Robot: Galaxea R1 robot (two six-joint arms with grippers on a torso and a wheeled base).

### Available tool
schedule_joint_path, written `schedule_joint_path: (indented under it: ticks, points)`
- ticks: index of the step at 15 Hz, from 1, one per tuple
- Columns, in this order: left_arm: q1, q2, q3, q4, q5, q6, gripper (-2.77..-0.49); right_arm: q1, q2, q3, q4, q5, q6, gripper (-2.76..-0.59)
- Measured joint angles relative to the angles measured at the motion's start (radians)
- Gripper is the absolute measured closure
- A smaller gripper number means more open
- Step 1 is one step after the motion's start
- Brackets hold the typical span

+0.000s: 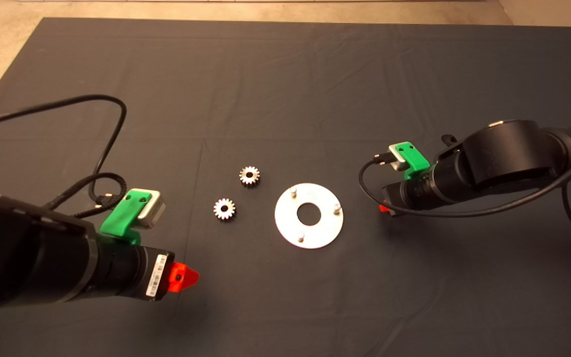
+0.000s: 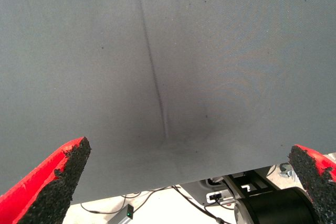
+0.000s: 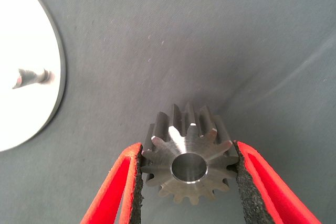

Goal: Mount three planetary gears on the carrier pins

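Note:
The shiny round disc [image 1: 285, 218] lies mid-mat with three carrier pins [image 1: 293, 190] [image 1: 336, 208] [image 1: 301, 236] standing bare. Two planetary gears [image 1: 249, 175] [image 1: 224, 208] lie flat on the mat left of the disc. My right gripper [image 1: 383, 208] sits just right of the disc, mostly hidden under its arm. In the right wrist view that gripper [image 3: 188, 148] is shut on a third planetary gear [image 3: 188, 163], pads pressing its teeth on both sides, near the disc's rim [image 3: 55, 103] and one pin [image 3: 31, 76]. My left gripper [image 1: 185, 276] hovers at the lower left, open [image 2: 186, 148] over bare mat.
The dark mat [image 1: 285, 74] covers the table, with pale floor beyond its far and left edges. Black cables [image 1: 112, 129] loop over the mat beside the left arm, and another cable [image 1: 464, 214] hangs under the right arm.

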Motion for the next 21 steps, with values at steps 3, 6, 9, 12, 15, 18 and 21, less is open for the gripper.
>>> schedule_joint_path:
  ticks: [3,6,9,12,15,18,21]
  points:
    - [0.000,0.000,0.000,0.000,0.000,0.000,-2.75,0.012,0.037,0.003,0.010,0.000,0.003,-1.03]
    - [0.000,0.000,0.000,0.000,0.000,0.000,-2.75,0.022,0.075,0.005,0.011,0.004,0.003,-1.03]
    - [0.000,0.003,0.000,0.000,0.000,0.000,-2.75,0.022,0.106,0.005,0.012,0.000,0.003,-1.03]
    - [0.000,0.004,0.000,0.000,0.000,0.000,-2.75,0.022,0.149,0.005,0.013,0.001,0.003,-1.03]
    - [0.000,0.004,0.000,0.000,0.000,0.000,-2.75,0.022,0.178,0.004,0.013,0.001,0.003,-1.02]
    - [0.000,0.003,0.000,0.000,0.000,0.000,-2.75,0.022,0.191,-0.006,0.013,0.000,0.003,-1.02]
    - [0.000,0.003,0.000,0.000,0.000,0.000,-2.75,0.022,0.195,-0.008,0.013,0.000,0.003,-1.02]
